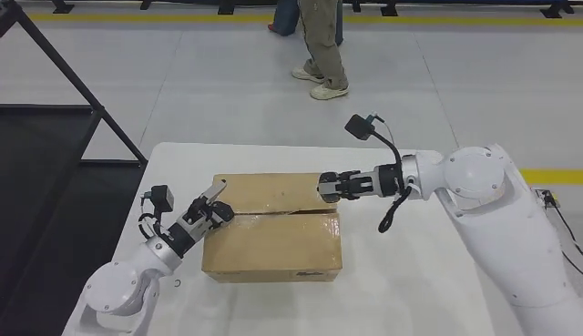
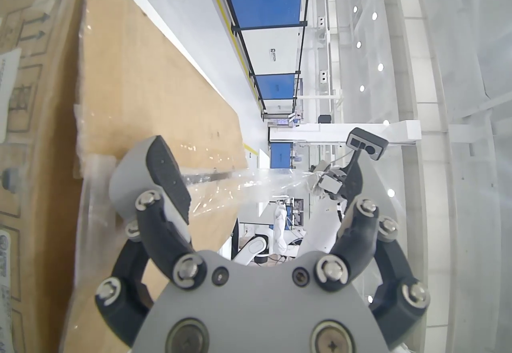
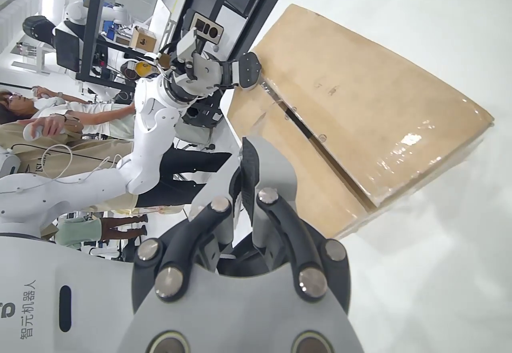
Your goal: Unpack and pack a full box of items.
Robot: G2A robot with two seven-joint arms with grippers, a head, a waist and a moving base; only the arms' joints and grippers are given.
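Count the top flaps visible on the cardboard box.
2. The far flap and the near flap cover the top of the box, meeting at a middle seam. Inner flaps may be hidden beneath.

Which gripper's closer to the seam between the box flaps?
Left. The left gripper, open, is at one end of the seam, a finger pad against the box. The right gripper, shut, is at the other end, by the far flap, off the seam.

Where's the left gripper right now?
In the top view, the left gripper sits open at the left end of the cardboard box, beside its taped centre seam. The right gripper is at the opposite end.
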